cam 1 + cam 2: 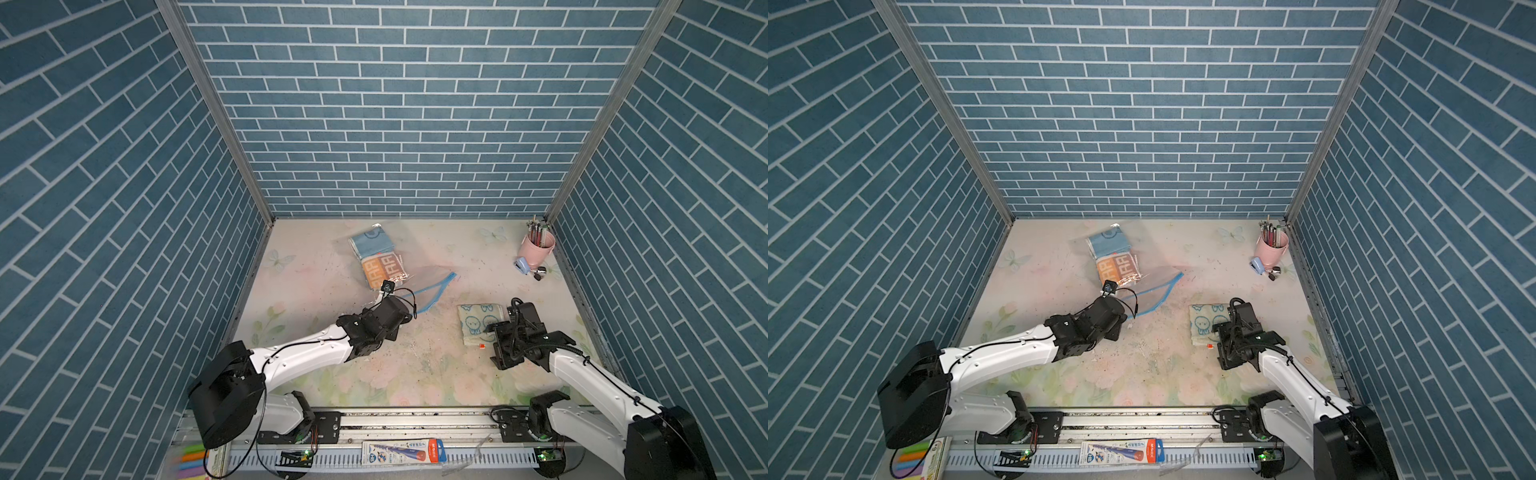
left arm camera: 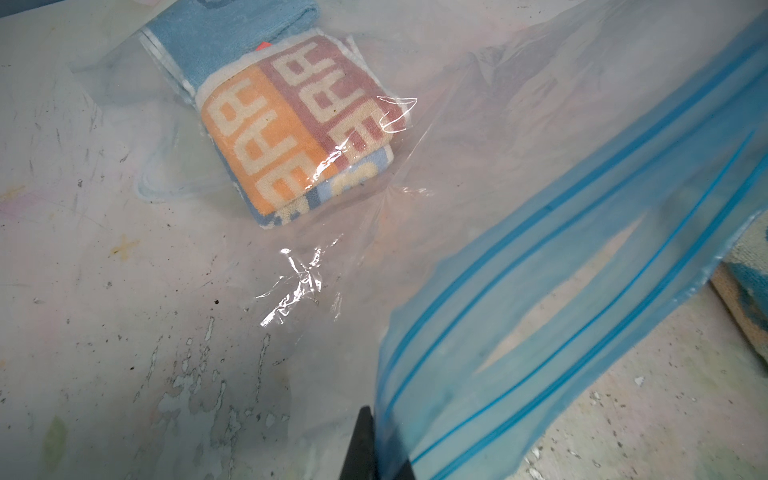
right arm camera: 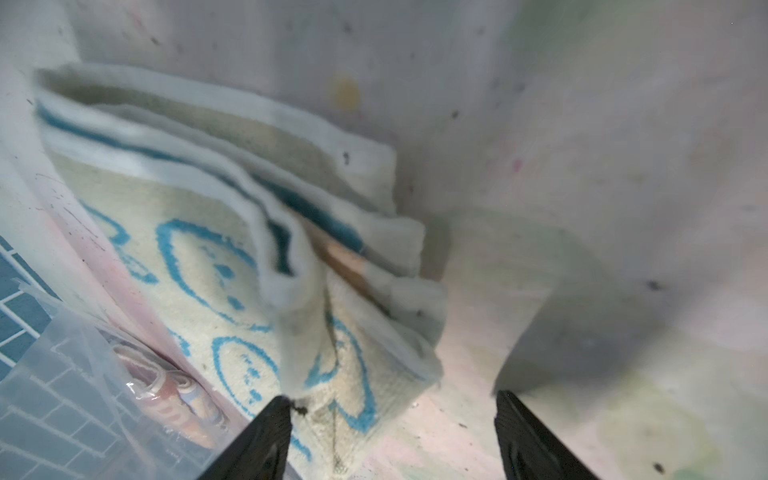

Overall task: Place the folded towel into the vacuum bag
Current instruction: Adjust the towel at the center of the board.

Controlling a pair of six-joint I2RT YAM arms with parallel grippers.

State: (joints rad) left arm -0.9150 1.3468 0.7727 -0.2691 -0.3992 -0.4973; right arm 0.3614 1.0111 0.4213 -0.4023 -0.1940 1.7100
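Your left gripper (image 2: 368,451), cut off at the wrist view's edge and hidden beneath its own wrist in both top views, is clamped tight on the blue zip-seal edge of the large clear crinkly plastic vacuum bag (image 1: 424,280), holding the strip off the floral worktop (image 1: 291,291). Deep inside the bag lie a blue towel (image 1: 371,243) and an orange-and-mauve lettered towel (image 1: 380,270). The cream folded towel with blue cartoon faces (image 1: 476,322) lies flat just beyond the bag's mouth, with bare surface between them, and is partly covered by your right arm. Your right gripper (image 3: 392,398) stands wide apart astride the towel's corner, gripping nothing.
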